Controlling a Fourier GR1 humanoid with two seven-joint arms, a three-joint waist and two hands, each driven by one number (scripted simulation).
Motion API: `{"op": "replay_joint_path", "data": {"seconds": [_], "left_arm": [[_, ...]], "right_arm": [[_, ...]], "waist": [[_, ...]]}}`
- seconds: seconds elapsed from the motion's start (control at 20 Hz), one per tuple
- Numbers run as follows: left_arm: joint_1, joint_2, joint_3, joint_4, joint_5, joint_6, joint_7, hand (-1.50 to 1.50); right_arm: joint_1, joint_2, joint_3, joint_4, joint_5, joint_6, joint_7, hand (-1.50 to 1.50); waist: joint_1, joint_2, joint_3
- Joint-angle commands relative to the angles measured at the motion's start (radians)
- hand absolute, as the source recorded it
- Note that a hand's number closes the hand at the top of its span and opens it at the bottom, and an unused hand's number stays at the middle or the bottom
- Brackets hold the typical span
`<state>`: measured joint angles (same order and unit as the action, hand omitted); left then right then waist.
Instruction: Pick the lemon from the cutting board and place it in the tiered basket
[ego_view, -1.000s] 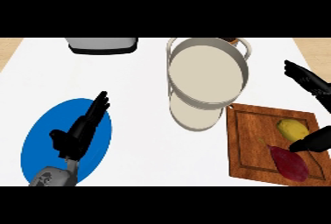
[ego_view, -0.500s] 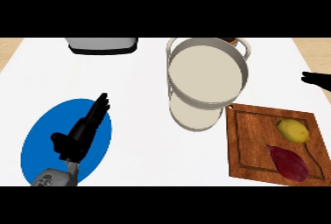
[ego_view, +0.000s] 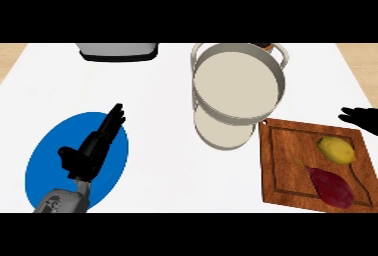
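Observation:
The yellow lemon (ego_view: 336, 149) lies on the upper right part of the wooden cutting board (ego_view: 284, 170). The white tiered basket (ego_view: 238, 85) stands just left of and above the board, its two round tiers holding nothing. Only a small part of my right hand (ego_view: 361, 117) shows at the right edge, just above the board's far corner and apart from the lemon. My left hand (ego_view: 92, 150) rests open over the blue plate (ego_view: 48, 160) at the lower left, holding nothing.
A dark red, elongated vegetable (ego_view: 331, 186) lies on the board below the lemon. A grey appliance (ego_view: 118, 50) stands at the counter's far edge. Light wood shows past the counter's right corner.
My right hand, which reached over the lemon a second ago, pulled away to the right edge and now sits slightly lower near the board's top corner. The lemon and left hand have not moved.

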<state>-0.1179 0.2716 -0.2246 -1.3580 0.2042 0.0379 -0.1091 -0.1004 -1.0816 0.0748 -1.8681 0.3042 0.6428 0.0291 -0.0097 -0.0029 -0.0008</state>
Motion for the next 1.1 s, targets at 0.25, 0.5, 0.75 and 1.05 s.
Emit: {"op": "replay_joint_path", "data": {"seconds": [0.25, 0.5, 0.75, 1.05], "left_arm": [[-0.033, -0.045, 0.012, 0.054, -0.048, -0.006, -0.025, 0.0], [0.003, -0.022, 0.045, -0.022, -0.027, -0.059, 0.028, 0.0], [0.035, -0.07, 0.02, -0.011, -0.08, -0.038, -0.019, 0.0], [0.038, -0.082, 0.055, -0.017, -0.104, -0.057, -0.003, 0.0]], "right_arm": [[0.067, 0.141, 0.058, 0.008, 0.286, -0.123, 0.084, -1.5], [0.029, 0.219, 0.058, 0.109, 0.339, -0.071, 0.093, -1.5], [0.054, 0.278, 0.073, 0.263, 0.435, -0.194, -0.071, -1.5], [0.036, 0.368, 0.053, 0.328, 0.538, -0.203, -0.054, -1.5]], "waist": [[0.008, 0.005, 0.001], [0.012, 0.003, 0.001], [0.013, 0.004, 0.001], [0.012, 0.003, 0.001]]}}
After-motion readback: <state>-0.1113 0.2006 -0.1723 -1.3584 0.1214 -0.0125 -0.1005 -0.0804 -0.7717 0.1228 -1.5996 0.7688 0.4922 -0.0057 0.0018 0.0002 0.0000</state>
